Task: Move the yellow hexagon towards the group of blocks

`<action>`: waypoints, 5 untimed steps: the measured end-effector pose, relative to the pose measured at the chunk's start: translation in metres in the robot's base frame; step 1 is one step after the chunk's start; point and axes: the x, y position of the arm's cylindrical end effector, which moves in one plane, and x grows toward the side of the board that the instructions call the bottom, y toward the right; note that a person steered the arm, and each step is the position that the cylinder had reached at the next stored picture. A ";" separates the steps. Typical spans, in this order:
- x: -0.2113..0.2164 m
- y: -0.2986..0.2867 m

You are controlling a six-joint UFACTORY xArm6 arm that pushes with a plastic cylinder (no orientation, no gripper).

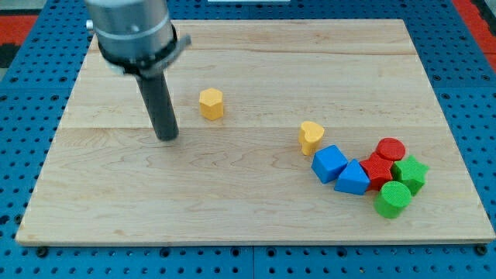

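Note:
The yellow hexagon stands alone on the wooden board, left of centre. My tip rests on the board to the hexagon's left and slightly below it, apart from it. The group of blocks lies at the lower right: a yellow heart, a blue cube, a blue triangular block, a red cylinder, a red block, a green star and a green cylinder.
The board lies on a blue perforated table. The arm's grey housing hangs over the board's top left corner.

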 end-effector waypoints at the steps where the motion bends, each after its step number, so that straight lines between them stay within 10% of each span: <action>1: -0.042 0.062; 2: -0.045 0.162; 5: -0.088 0.224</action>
